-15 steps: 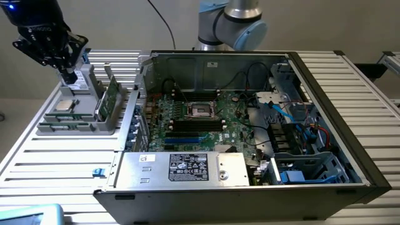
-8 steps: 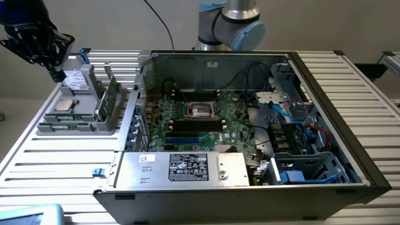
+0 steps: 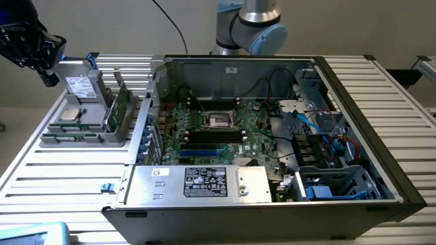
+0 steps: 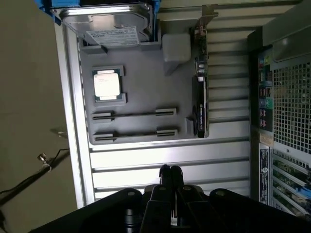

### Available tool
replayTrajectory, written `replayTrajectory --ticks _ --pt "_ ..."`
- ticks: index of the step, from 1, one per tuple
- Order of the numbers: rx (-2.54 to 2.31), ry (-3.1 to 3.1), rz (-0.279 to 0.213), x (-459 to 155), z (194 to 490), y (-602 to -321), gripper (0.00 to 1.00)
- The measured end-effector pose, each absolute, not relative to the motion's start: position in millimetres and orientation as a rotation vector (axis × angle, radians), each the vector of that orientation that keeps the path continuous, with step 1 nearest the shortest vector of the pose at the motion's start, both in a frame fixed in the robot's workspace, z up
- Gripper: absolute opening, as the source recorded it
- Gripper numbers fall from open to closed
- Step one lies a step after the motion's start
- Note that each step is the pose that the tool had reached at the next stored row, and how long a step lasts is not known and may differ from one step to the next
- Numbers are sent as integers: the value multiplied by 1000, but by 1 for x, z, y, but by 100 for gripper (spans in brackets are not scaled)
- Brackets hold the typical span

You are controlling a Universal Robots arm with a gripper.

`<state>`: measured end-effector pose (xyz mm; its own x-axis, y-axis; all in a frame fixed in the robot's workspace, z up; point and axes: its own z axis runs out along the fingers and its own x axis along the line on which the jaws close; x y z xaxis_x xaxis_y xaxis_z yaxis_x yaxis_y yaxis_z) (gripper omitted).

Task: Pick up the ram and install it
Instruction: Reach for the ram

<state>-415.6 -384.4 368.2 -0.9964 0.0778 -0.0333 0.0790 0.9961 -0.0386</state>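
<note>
End effector is clenched, fingertips pressed together with nothing between them, so it is empty. In the exterior view it hangs raised at about 10 o'clock of the frame, over the far end of the gray parts tray and well apart from the open computer case.

The tray sits on the slatted counter at 9 o'clock of the case. The ram stands on its long edge in a holder at the tray's 6 o'clock end in the exterior view. A second stick that looks the same stands parallel just beside it.

Also on the tray:
- processor
- hard drive at the 12 o'clock end
- green expansion card, standing upright on the 3 o'clock side

Progress: essentially zero. The ram is untouched in its holder and apart from the end effector. The black memory slots, at 6 o'clock of the CPU socket on the motherboard, look empty, though I can't be fully sure. Pick, carry and seating are all left.
</note>
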Motion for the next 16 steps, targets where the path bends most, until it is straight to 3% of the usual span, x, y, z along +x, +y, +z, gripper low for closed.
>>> replayTrajectory --ticks 11,16 --pt "122 3104 -62 -448 362 -354 11" --pt "122 3104 -61 -451 362 -353 11"
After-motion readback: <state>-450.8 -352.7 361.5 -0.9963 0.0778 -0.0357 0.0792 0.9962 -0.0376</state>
